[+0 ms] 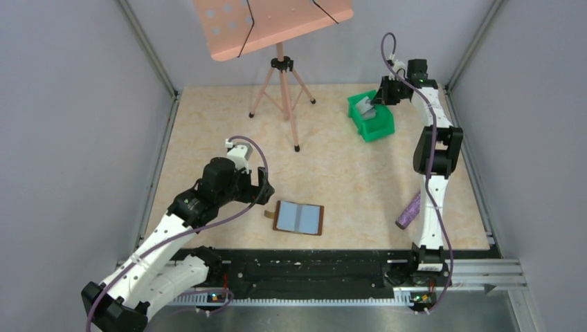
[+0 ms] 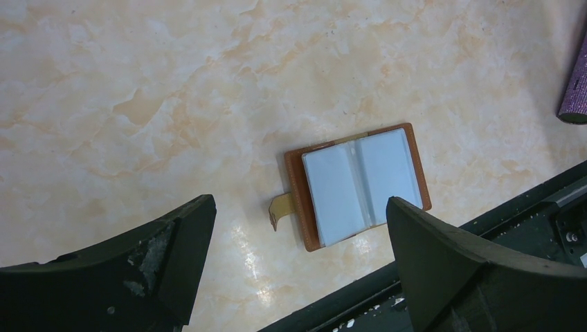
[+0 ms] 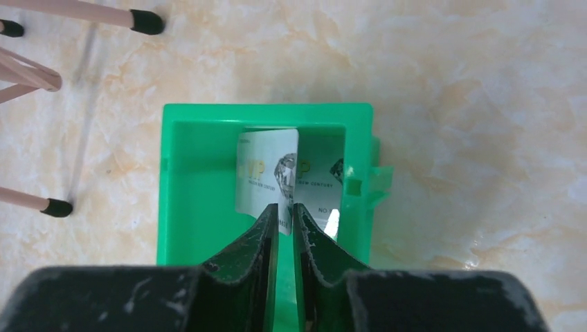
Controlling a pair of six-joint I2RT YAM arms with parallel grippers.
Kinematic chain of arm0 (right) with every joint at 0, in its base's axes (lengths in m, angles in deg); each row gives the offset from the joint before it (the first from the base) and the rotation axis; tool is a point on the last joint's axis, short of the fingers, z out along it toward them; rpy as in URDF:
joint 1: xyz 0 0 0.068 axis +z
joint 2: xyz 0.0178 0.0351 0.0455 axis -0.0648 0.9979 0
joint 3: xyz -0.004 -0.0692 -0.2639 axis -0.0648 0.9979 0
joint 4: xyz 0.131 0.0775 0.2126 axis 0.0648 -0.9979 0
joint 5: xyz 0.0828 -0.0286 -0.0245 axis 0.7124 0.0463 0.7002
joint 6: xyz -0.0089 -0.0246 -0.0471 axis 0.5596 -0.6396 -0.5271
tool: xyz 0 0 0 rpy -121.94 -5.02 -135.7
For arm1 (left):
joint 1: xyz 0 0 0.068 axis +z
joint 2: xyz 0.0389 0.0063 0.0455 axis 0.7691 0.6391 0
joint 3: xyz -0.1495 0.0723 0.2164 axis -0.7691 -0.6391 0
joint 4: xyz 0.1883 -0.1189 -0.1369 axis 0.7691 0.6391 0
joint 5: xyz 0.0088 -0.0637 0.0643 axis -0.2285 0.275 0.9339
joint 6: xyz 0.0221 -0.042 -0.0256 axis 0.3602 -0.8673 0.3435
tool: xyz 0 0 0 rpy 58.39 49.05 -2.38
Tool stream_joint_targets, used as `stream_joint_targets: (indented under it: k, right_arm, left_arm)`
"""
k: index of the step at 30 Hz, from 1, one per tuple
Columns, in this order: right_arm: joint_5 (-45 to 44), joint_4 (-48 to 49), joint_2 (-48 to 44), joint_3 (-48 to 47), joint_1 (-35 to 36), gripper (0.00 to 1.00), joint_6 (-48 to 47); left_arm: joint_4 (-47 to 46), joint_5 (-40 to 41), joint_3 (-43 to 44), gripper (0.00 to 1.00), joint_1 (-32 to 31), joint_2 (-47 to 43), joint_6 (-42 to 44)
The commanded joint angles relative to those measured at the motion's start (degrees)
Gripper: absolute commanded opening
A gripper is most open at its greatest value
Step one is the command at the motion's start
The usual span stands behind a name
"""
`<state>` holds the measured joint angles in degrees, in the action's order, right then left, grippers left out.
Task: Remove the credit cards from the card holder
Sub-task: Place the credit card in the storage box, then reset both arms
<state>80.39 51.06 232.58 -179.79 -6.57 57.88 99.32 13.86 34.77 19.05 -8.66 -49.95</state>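
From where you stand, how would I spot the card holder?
On the marbled beige table, go to the near edge, around its middle. The small brown leather wallet lies open flat there; only it shows two blue-grey inner panels.

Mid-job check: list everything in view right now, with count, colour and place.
credit cards: two visible, silvery, in the green bin; one upright
card holder: one, brown with blue-grey panels, lying open, near centre of the table
green bin: one, green, far right
music stand: one, pink, far centre, on a tripod
purple cylinder: one, lying near right
table: one, beige marbled
left gripper: black, open, just left of the card holder
right gripper: black, over the bin, jaws a sliver apart around the upright card; grip unclear
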Motion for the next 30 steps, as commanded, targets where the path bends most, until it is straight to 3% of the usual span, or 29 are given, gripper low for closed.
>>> stream_joint_targets:
  k: [1,17,25,30]
  right_arm:
    - [-4.9,5.8,-2.9,2.5,0.8,0.15,3.1]
    - [-11.1,8.0,-10.2,3.7,1.1,0.36,8.2]
    - [-11.2,4.9,-15.7,5.1,1.6,0.40,9.6]
    - [-13.1,4.8,-26.4,17.8,2.5,0.45,16.8]
  left_arm:
    - [-0.5,0.3,2.2,0.99,0.0,-0.1,0.0]
    - [-0.5,-1.0,2.2,0.99,0.0,-1.0,-0.6]
    - [-1.1,-0.5,2.3,0.99,0.0,-2.1,-2.3]
    - [-2.2,0.6,3.8,0.99,-0.1,-1.0,-5.9]
